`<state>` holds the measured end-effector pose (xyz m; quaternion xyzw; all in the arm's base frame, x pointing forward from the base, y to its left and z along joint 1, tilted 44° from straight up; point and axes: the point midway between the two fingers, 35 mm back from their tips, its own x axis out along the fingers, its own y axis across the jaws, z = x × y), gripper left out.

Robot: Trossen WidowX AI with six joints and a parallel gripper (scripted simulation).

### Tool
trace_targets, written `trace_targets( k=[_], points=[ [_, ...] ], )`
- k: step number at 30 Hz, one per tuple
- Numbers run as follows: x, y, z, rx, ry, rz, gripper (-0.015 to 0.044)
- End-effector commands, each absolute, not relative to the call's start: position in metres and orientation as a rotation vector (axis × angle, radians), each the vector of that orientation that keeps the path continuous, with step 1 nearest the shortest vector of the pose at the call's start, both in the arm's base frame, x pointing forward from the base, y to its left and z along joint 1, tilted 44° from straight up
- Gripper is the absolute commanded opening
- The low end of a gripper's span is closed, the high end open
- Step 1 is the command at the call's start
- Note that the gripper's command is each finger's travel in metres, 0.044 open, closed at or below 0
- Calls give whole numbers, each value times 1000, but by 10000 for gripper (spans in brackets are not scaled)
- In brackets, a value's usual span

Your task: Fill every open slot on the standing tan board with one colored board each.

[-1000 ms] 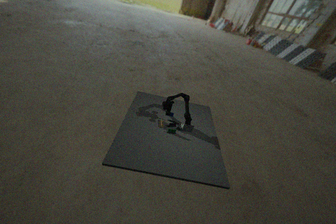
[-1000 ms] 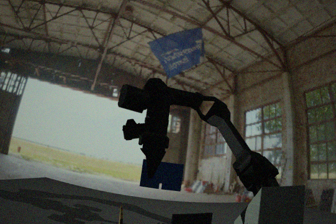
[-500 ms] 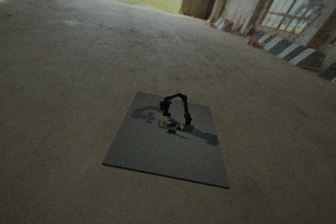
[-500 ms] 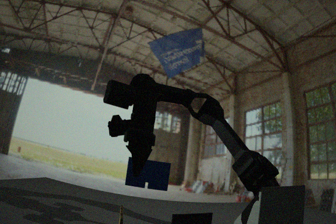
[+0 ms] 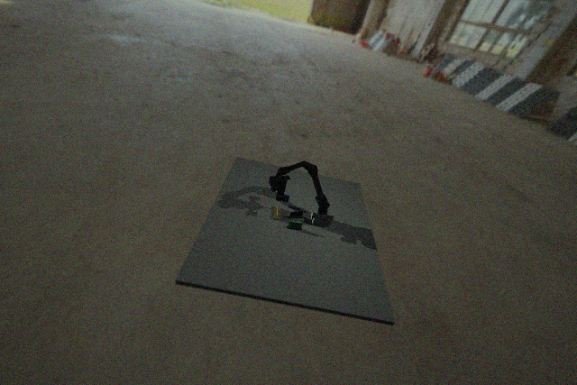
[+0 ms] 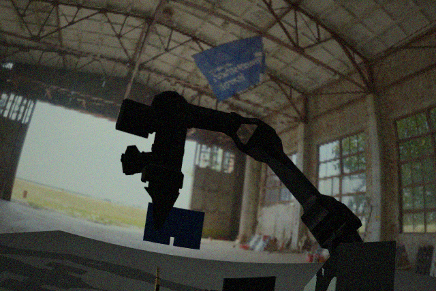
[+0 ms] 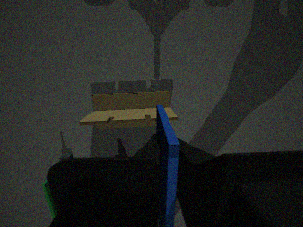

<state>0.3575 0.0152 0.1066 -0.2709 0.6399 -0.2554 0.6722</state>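
Across the dark surface (image 5: pixel 288 260) (image 6: pixel 246 263), low in the exterior view, my jaws (image 5: pixel 281 197) (image 6: pixel 157 228) pinch the blue board (image 5: pixel 286 197) (image 6: pixel 186 227) (image 7: pixel 169 165) upright, notch down, presumably for lowering onto the tan board (image 5: pixel 277 212) (image 6: pixel 157 279) (image 7: pixel 130 114)

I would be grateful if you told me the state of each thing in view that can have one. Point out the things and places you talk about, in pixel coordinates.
gripper (image 5: pixel 281 197) (image 6: pixel 157 227) (image 7: pixel 162 139): shut on the blue board
blue board (image 5: pixel 286 198) (image 6: pixel 186 227) (image 7: pixel 173 163): held upright, notch down, raised clear of the tan board
tan board (image 5: pixel 278 212) (image 6: pixel 157 279) (image 7: pixel 133 114): standing, two open slots visible
green board (image 5: pixel 295 225) (image 7: pixel 49 199): not in the gripper
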Motion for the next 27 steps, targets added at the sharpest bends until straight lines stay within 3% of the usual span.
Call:
trace_targets(
  k=[1, 27],
  points=[
    [366, 19, 103, -618, 1445, -561, 0],
    [376, 0, 76, -632, 1450, -550, 0]
  ],
)
